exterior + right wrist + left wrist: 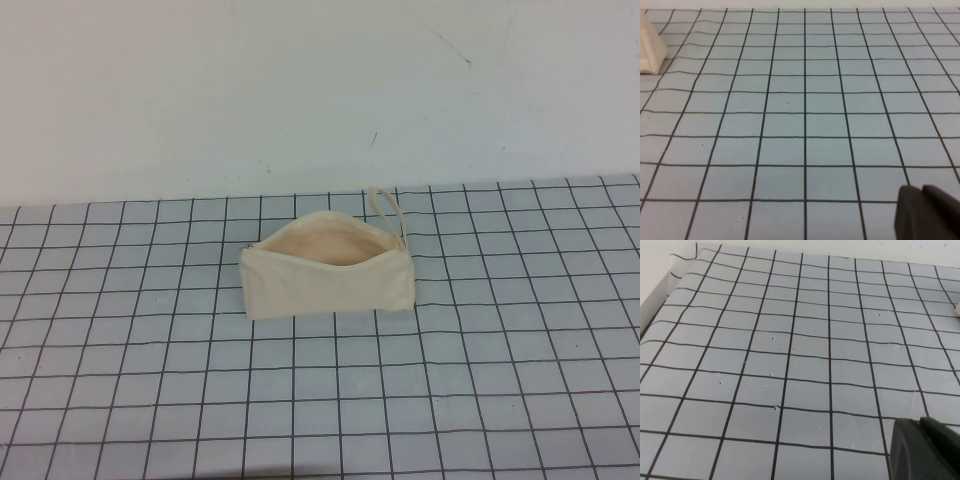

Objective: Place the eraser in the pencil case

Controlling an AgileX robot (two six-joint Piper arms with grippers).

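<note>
The pencil case (327,268) is a cream-white fabric pouch in the middle of the gridded mat. Its zip mouth is open and shows a peach lining, and a loop strap (386,205) sticks out at its far right end. One corner of it shows in the right wrist view (650,50). A pale sliver at the edge of the left wrist view (957,310) may be part of it. The eraser shows in no view. My left gripper (920,425) is shut and empty, well above bare mat. My right gripper (921,192) is shut and empty over bare mat. Neither arm shows in the high view.
A grey mat with a black grid (480,380) covers the table in front of a white wall (300,90). The mat's edge and a white border show in the left wrist view (660,285).
</note>
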